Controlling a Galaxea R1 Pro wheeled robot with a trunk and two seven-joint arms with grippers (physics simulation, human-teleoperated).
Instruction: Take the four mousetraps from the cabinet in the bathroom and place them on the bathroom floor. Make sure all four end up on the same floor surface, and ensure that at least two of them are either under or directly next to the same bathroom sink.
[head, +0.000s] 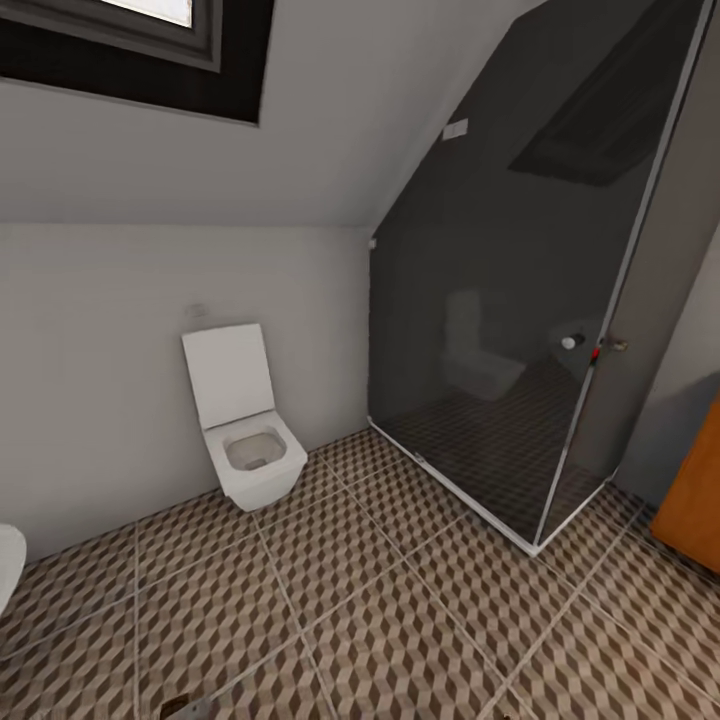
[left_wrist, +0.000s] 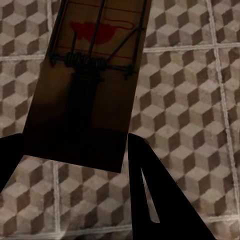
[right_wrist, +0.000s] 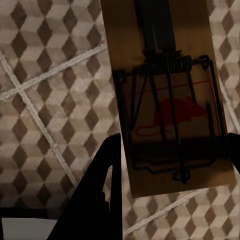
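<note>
My left gripper (left_wrist: 75, 137) is shut on a mousetrap (left_wrist: 85, 110), a brown board with a dark spring, wire bar and red mouse print. It hangs over the cube-patterned bathroom floor (left_wrist: 190, 100). A second mousetrap (right_wrist: 170, 65) of the same kind sits between the dark fingers of my right gripper (right_wrist: 175, 140), which is shut on it above the floor (right_wrist: 50, 100). In the head view the floor (head: 380, 600) spreads ahead, and an orange-brown edge of the cabinet (head: 700, 500) shows at far right. The sink is out of view.
A white square toilet (head: 245, 440) hangs on the far wall at left. A dark glass shower enclosure (head: 520, 330) fills the right corner under the sloped ceiling. A rounded white fixture (head: 8, 570) pokes in at the left edge.
</note>
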